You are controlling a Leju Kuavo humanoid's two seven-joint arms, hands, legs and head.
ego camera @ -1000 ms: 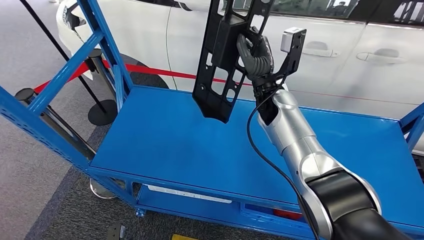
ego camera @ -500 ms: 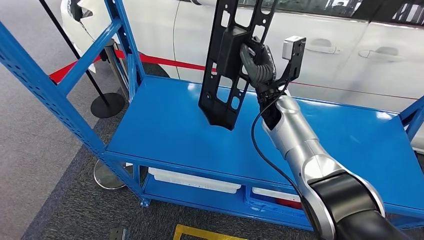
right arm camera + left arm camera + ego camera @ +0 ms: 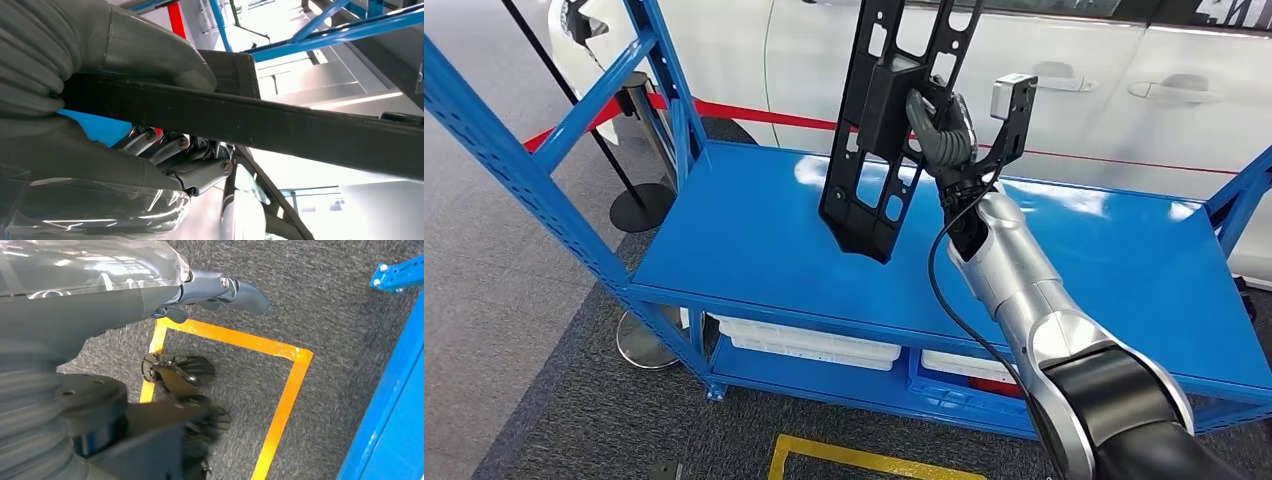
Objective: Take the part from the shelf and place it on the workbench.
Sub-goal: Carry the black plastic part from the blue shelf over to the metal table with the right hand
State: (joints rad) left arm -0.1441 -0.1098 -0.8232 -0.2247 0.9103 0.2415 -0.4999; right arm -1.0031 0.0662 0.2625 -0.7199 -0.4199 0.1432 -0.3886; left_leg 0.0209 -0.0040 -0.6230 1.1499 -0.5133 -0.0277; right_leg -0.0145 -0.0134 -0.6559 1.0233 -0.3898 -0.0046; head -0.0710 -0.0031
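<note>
Part point(image 3: 886, 120), a long black plastic bracket with many cut-outs, hanging nearly upright above the blue workbench point(image 3: 754, 270), pointed lower end clear of the bench surface, upper end running past the top edge of the head view. Gripped around its middle by the right hand point(image 3: 939, 125), dark fingers wrapped around the side rail beside a boxy raised section of the part, silver right arm reaching up from below the bench's front edge. Seen from the right wrist as a dark bar point(image 3: 280, 125) clamped between the thick grey thumb and the curled fingers point(image 3: 180, 150) of the right hand point(image 3: 150, 125). Left hand point(image 3: 220, 290) hanging beside the bench, over dark grey carpet, fingers loosely bent and apart, holding nothing. Yellow floor marking point(image 3: 280, 390) on the carpet beneath the left hand, just in front of the bench; same marking point(image 3: 864, 462) visible below the bench's front edge in the head view. White trays point(image 3: 809, 343) on the lower shelf of the bench, under its top. Blue upright frame point(image 3: 534, 170) at the bench's left end. White car point(image 3: 1104, 100) behind the bench, with a red barrier tape point(image 3: 754, 117) stretched between bench and car, and a black stanchion point(image 3: 639, 150) standing past the bench's left rear corner.
</note>
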